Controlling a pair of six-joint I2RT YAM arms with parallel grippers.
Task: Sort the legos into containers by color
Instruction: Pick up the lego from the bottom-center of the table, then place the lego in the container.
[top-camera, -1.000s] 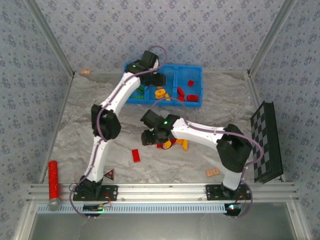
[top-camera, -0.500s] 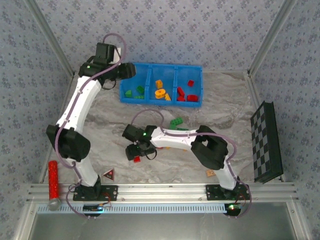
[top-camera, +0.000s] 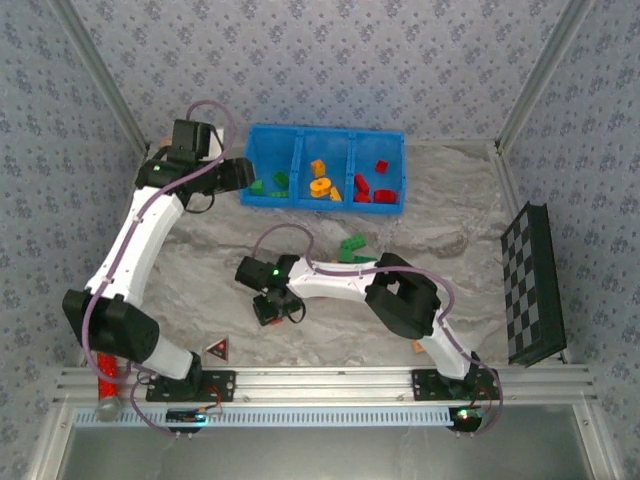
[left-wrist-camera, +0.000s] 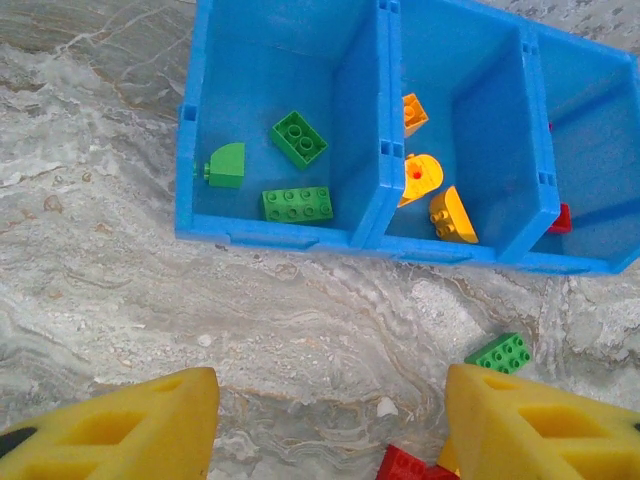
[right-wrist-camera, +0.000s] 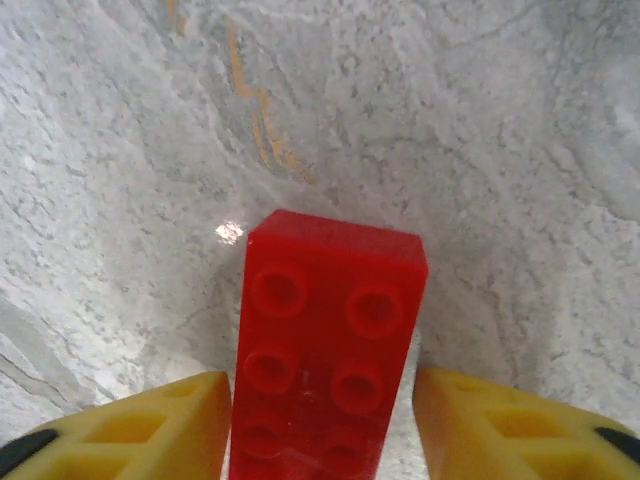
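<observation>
The blue bin (top-camera: 325, 131) stands at the back of the table. Its left compartment holds green bricks (left-wrist-camera: 297, 204), the middle one orange bricks (left-wrist-camera: 452, 214), the right one red bricks (top-camera: 370, 188). My left gripper (top-camera: 243, 175) hovers open and empty just left of the bin, its yellow fingers (left-wrist-camera: 120, 425) wide apart over bare table. My right gripper (top-camera: 272, 305) is low at the table's middle, open, with a red brick (right-wrist-camera: 325, 350) lying between its fingers (right-wrist-camera: 500, 425). A green brick (top-camera: 352, 245) lies loose on the table.
A red-and-black triangle (top-camera: 217, 348) lies near the left base. A red cylinder (top-camera: 103, 375) sits at the front left, partly behind the left arm. A checkerboard (top-camera: 535, 285) leans at the right edge. A tan tile (top-camera: 418, 346) peeks out by the right arm.
The left arm has swung from above the bin out to its left side. The right gripper has travelled left and nearer, and now straddles the red brick.
</observation>
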